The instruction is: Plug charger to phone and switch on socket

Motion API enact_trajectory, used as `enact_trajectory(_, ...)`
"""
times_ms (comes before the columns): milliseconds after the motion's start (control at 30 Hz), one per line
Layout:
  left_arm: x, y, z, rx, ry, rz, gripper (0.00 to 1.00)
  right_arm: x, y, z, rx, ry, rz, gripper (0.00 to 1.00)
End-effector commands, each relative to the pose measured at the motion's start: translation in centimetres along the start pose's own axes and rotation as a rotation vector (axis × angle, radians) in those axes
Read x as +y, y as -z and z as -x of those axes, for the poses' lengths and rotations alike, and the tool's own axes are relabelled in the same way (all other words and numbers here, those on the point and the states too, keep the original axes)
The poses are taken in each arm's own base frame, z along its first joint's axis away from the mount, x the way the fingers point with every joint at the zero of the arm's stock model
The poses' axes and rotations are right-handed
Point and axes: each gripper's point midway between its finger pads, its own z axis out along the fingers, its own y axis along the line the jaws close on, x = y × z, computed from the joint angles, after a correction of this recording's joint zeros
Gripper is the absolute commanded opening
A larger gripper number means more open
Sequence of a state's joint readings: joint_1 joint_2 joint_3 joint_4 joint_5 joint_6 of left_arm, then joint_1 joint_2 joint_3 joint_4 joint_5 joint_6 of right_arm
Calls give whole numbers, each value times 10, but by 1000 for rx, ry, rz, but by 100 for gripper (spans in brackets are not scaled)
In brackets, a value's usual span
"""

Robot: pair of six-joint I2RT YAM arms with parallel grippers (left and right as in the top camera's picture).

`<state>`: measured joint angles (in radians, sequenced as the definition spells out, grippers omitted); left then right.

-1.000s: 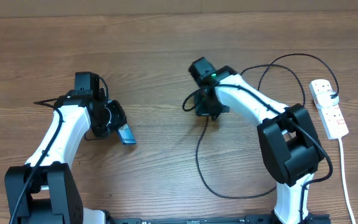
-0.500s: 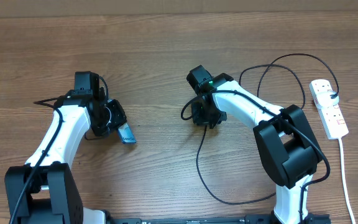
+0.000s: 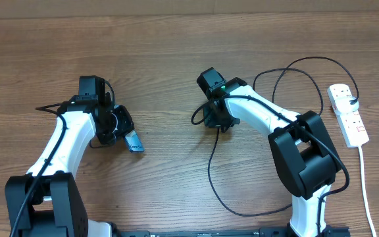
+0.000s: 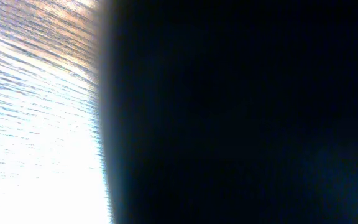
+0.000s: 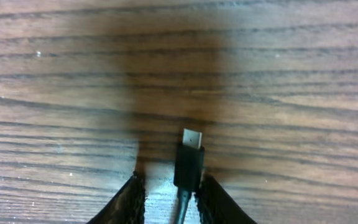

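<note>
Right wrist view: your right gripper [image 5: 172,183] is narrowly straddling the charger [image 5: 188,165], tip pointing 12 o'clock; closing off-centre is risking twist. Your left gripper [image 3: 118,126] is clamping the phone [image 3: 134,143].

There were two robot arms, a left arm [image 3: 63,135] and a right arm [image 3: 268,112], one phone [image 3: 134,143], one black charger [image 3: 208,168], one white socket [image 3: 347,115] and one bench [image 3: 176,59].

Looped black charger [image 5: 188,169], partly hidden teal phone [image 3: 134,143], white socket [image 3: 347,115]
</note>
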<state>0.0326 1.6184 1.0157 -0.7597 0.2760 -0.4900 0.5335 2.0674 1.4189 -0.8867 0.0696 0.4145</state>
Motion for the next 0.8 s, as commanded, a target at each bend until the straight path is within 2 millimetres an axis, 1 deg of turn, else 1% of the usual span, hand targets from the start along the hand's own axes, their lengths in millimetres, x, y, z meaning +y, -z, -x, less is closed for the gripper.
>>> enact_trajectory(0, -7, 8, 4, -23, -32, -25, 4, -7, -9, -13, 45, -5, -28, 25)
enact_trajectory(67, -7, 8, 4, -24, -32, -26, 4, -7, -9, -11, 37, -6, -28, 20)
enact_trajectory(233, -7, 8, 5, -26, -33, -27, 4, -9, -10, 0, -3, -43, -21, 20)
enact_trajectory(400, -7, 8, 4, -21, -32, -25, 4, -11, -10, 1, -4, -53, -22, 19)
enact_trajectory(433, -7, 8, 4, -22, -35, -25, 4, -11, -10, 1, -4, -53, -22, 15)
enact_trajectory(467, -7, 8, 4, -22, -36, -25, 4, -11, -10, 1, -4, -53, -22, 8)
enact_trajectory(500, -7, 8, 4, -22, -36, -26, 4, -11, -10, 1, -3, -53, -21, 4)
enact_trajectory(533, -7, 8, 4, -21, -36, -27, 4, -11, -10, 1, -1, -52, -22, 4)
enact_trajectory(600, -13, 8, 1, -5, -59, -59, 4, -9, -10, -1, 7, -52, -8, 4)
enact_trajectory(767, -37, 12, -13, 69, -82, -210, 4, 2, -6, -12, 79, -59, 71, 4)
